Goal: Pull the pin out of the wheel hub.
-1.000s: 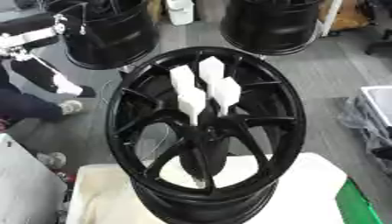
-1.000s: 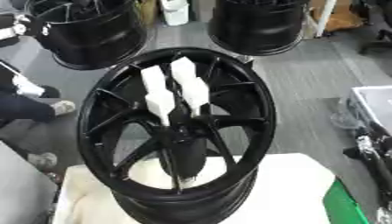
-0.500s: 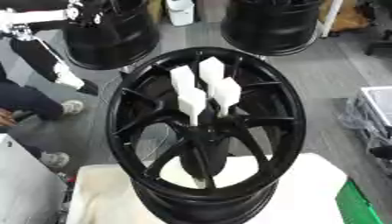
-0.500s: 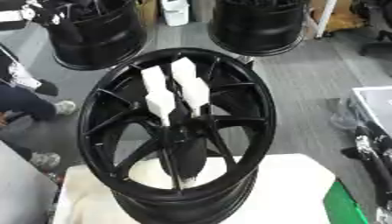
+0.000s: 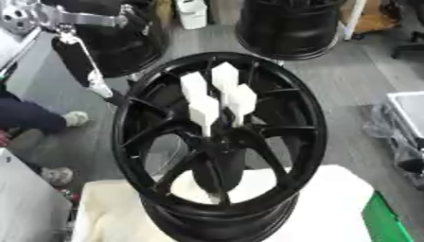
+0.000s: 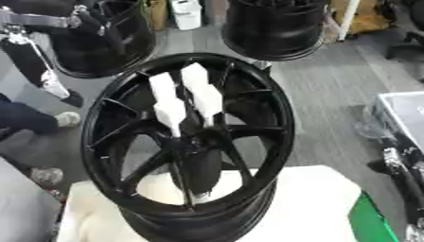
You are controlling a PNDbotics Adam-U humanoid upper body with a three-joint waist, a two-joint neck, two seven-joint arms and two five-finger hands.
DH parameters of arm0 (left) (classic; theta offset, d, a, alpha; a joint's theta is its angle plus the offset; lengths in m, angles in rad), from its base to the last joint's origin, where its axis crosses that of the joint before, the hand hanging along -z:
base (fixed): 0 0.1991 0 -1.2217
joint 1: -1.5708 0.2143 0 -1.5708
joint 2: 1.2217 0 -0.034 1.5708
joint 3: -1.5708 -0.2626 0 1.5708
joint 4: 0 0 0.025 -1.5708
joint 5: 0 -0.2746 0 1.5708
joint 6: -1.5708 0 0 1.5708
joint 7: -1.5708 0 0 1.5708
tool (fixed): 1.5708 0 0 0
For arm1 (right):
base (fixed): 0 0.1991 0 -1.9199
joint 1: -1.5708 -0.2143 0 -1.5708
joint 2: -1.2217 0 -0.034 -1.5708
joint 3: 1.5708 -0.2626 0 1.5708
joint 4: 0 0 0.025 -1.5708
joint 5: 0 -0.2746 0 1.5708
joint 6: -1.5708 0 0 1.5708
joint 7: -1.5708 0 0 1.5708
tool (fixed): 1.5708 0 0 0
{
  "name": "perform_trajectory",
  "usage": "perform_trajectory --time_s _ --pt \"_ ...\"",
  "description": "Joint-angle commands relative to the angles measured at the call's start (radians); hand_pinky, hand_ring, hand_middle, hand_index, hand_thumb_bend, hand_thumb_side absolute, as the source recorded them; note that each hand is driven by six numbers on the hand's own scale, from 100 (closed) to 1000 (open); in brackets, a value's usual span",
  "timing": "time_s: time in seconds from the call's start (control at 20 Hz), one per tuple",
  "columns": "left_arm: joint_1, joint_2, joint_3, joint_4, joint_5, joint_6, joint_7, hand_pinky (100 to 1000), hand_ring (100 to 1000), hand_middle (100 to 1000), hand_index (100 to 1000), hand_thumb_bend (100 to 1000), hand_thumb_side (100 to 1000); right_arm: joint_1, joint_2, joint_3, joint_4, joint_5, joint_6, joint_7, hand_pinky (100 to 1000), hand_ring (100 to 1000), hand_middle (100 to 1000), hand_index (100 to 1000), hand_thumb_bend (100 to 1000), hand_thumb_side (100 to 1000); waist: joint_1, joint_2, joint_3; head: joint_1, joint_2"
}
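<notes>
A black spoked wheel hub (image 5: 286,101) stands tilted on a white pad (image 5: 331,203). Several white block-headed pins (image 5: 204,111) stick out of its centre toward me. My left arm, black with silver joints, comes in from the upper left. Its pale lower end, a finger of the left hand (image 5: 101,89), sits just outside the hub's left rim, apart from the pins. A dark shape with silver parts at the right edge looks like my right hand (image 6: 396,176), well clear of the hub. Nothing touches the pins.
Two more black wheels (image 5: 290,23) stand on the grey floor behind. A person's legs and shoes (image 5: 75,118) are at the left. A plastic-wrapped box (image 5: 406,118) lies at the right, and a green object (image 5: 385,222) at the pad's right corner.
My left arm has swung rightward from the upper left corner, so its lower end is now close to the hub's left rim. The hub and pins have not moved.
</notes>
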Motion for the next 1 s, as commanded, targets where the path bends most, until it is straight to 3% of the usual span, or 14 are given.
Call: perform_trajectory --time_s 0.05,0.45,1.0 --pt "-0.042 -0.015 0.012 0.043 -0.054 -0.081 -0.082 794 753 758 820 672 100 -0.005 -0.012 0.001 -0.011 0.000 -0.001 0.003 672 568 878 972 100 732 -0.002 -0.017 -0.003 0.001 -0.002" --pt "-0.068 -0.102 -0.001 0.133 -0.169 -0.185 -0.087 793 750 753 810 621 100 -0.009 -0.012 0.007 -0.011 -0.002 -0.001 0.010 673 568 878 972 100 737 0.002 -0.009 -0.026 0.006 -0.003" --pt "-0.081 -0.206 -0.046 0.238 -0.307 -0.280 -0.075 789 732 725 777 586 100 -0.014 -0.012 0.013 -0.011 -0.005 -0.002 0.018 673 568 878 972 100 741 0.005 -0.002 -0.048 0.022 -0.002"
